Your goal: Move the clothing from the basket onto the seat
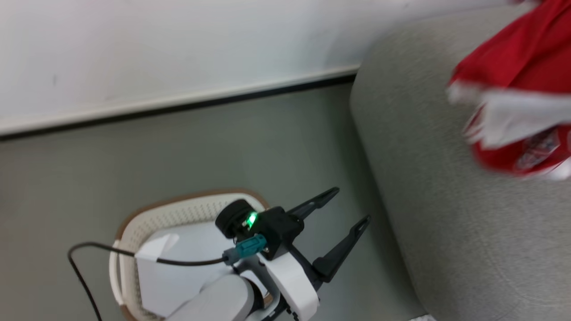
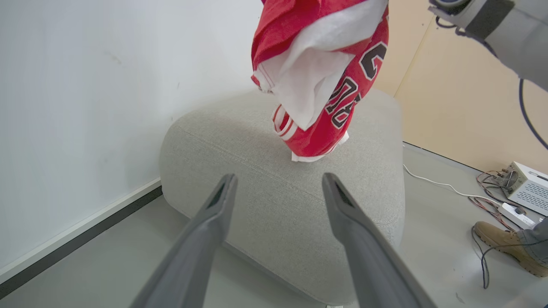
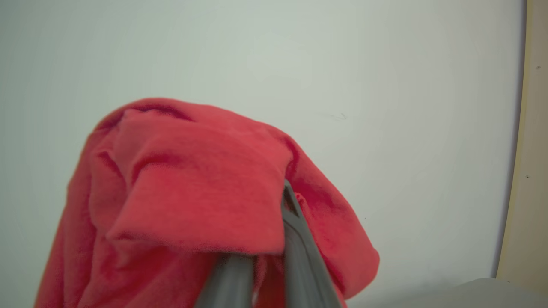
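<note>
One clothing bundle (image 3: 184,192) pinched in right gripper (image 3: 267,252), over seat (image 2: 274,201).

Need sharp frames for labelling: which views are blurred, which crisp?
Head view: motion blur, the red clothing smeared above the sofa. Left wrist view: crisp, evenly lit, the clothing's lettering legible. Right wrist view: clothing near the lens, slightly soft.

- Head view: I log bright, even room light; the bright red soft fabric clothing with white panels (image 1: 513,67) smears with motion blur; the white wall (image 1: 178,44) washes out; a small green indicator lamp (image 1: 252,219) blooms.
- Left wrist view: sharp; a faint soft shadow lies beside the clothing on the large grey woven-fabric seat (image 2: 278,205).
- Right wrist view: the clothing, close to the lens, reads soft.
</note>
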